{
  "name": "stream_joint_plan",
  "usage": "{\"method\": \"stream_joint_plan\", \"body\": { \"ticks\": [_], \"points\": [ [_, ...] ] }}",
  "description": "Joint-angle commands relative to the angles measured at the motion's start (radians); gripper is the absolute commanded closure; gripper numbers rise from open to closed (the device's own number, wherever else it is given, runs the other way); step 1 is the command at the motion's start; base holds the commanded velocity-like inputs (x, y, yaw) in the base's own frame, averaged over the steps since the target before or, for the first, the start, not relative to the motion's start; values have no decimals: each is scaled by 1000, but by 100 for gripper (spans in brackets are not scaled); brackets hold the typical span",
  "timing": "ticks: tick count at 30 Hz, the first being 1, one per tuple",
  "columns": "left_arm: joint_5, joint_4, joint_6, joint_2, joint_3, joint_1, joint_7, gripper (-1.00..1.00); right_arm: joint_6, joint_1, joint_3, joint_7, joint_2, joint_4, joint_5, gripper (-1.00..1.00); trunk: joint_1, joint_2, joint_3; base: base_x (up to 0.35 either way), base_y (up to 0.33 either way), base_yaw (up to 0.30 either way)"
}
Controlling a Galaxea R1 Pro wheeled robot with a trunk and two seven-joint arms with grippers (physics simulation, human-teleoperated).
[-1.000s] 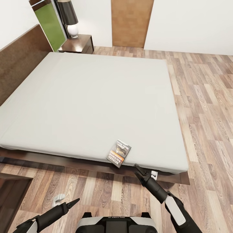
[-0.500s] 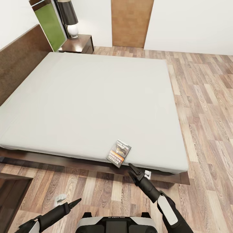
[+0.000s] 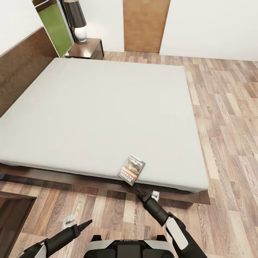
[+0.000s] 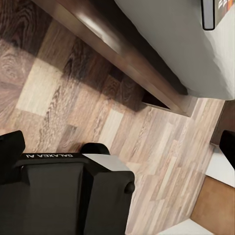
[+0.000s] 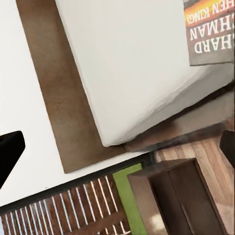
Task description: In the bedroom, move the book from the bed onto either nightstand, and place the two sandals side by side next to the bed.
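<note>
The book [image 3: 131, 169], grey and orange with a dark picture, lies at the near edge of the bed's pale-grey mattress [image 3: 104, 111], its lower corner hanging over the dark frame [image 3: 89, 181]. My right gripper [image 3: 139, 190] is open, just below and right of that corner, with nothing between its fingers. In the right wrist view the book [image 5: 210, 32] lies ahead on the mattress. My left gripper [image 3: 87, 223] hangs open low over the floor. A nightstand [image 3: 87, 48] stands at the bed's far side by the headboard. The sandals are out of view.
A lamp [image 3: 78, 21] stands on the far nightstand, with a brown door [image 3: 145, 25] beyond it. Another dark-brown cabinet [image 3: 12, 213] fills the near-left corner. Wood-plank floor [image 3: 229, 118] runs along the right of the bed.
My right gripper has slid left along the bed frame to just under the book's overhanging corner. The left arm has moved slightly right. The book has not moved.
</note>
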Motion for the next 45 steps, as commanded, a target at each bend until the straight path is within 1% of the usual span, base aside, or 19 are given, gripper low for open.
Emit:
{"method": "stream_joint_plan", "body": {
  "ticks": [1,2,3,4,6,14,20,33,45],
  "points": [
    [5,0,10,-1,2,0,-4,-100,-40,-1,1,-3,1,2,-11,-100,0,-1,-1,0,0,0],
    [5,1,10,-2,2,0,-4,-100,-75,-1,1,-5,2,3,-11,-100,0,-1,-1,0,0,0],
    [5,1,10,-2,2,0,-4,-100,-75,-1,1,-5,2,3,-11,-100,0,-1,-1,0,0,0],
    [4,1,10,-2,2,0,-4,-100,-98,-2,2,-7,3,4,-11,-100,0,-1,-1,0,0,0],
    [4,1,10,-3,2,0,-4,-100,-119,-2,2,-8,2,5,-12,-100,0,-1,-1,0,0,0],
    [3,2,10,-7,1,0,-4,-100,-109,-2,2,-8,0,5,-13,-100,0,-1,-1,0,0,0],
    [2,3,10,-9,1,0,-3,-100,-84,-2,2,-3,-1,5,-13,-100,0,-1,-1,0,0,0],
    [2,3,10,-9,1,0,2,-100,-83,-2,3,2,-1,5,-13,-100,0,-1,-1,0,0,0],
    [2,2,11,-9,2,0,1,-100,-84,-2,4,3,-1,5,-13,-100,46,-85,-38,0,0,0]
  ]
}}
